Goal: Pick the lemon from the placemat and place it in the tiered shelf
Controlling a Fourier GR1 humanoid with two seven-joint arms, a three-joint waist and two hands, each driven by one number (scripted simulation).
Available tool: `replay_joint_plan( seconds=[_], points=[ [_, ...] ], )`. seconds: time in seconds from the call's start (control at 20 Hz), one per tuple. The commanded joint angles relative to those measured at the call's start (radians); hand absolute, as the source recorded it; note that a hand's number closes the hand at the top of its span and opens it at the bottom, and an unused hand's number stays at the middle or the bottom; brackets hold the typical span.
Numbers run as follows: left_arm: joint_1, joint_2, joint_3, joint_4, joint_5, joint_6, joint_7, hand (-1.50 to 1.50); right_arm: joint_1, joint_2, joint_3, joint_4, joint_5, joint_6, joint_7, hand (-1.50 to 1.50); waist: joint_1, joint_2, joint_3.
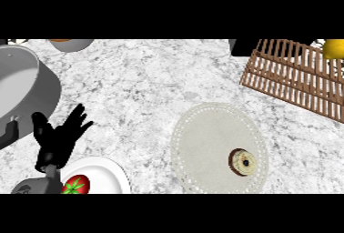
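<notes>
The yellow lemon (334, 49) shows at the top right edge, partly cut off, lying on or just behind the far part of the brown slatted tiered shelf (295, 77). The round beige placemat (208, 136) lies at centre right and carries a small ring-shaped pastry (243, 161), not the lemon. My left hand (59, 136) stands at the lower left, open, fingers up, far from both the placemat and the shelf. My right hand appears nowhere in the head view.
A large grey pot (23, 86) fills the left edge, its handle close to my left hand. A white plate (111, 175) with a red fruit (76, 184) sits at the lower left. A bowl (70, 43) and a dark object (242, 48) line the far edge.
</notes>
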Motion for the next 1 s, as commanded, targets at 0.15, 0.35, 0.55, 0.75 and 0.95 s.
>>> replay_joint_plan(
  seconds=[0.15, 0.35, 0.55, 0.75, 0.95],
  points=[
    [0.023, -0.036, -0.029, 0.057, -0.038, 0.009, -0.04, 0.0, -0.038, 0.017, -0.124, -0.004, -0.139, -0.06, 0.018, -1.5, -0.01, 0.002, -0.005],
    [0.005, -0.013, -0.008, -0.006, -0.004, 0.002, 0.051, 0.0, -0.059, -0.024, -0.179, 0.026, -0.166, -0.147, 0.017, -1.5, 0.0, 0.004, -0.004],
    [0.016, -0.035, -0.02, 0.011, -0.029, 0.019, 0.019, 0.0, -0.066, -0.109, -0.168, 0.024, -0.119, -0.215, 0.04, -1.5, -0.003, 0.004, -0.005],
    [0.038, -0.053, -0.022, 0.048, -0.048, 0.023, -0.054, 0.0, -0.023, -0.194, -0.217, 0.047, -0.122, -0.249, 0.057, -1.5, -0.008, 0.005, -0.005],
    [0.037, -0.004, 0.03, 0.083, -0.005, -0.026, -0.043, 0.0, 0.042, -0.269, -0.303, -0.029, -0.18, -0.247, 0.096, -1.5, -0.029, -0.002, -0.005]
  ],
)
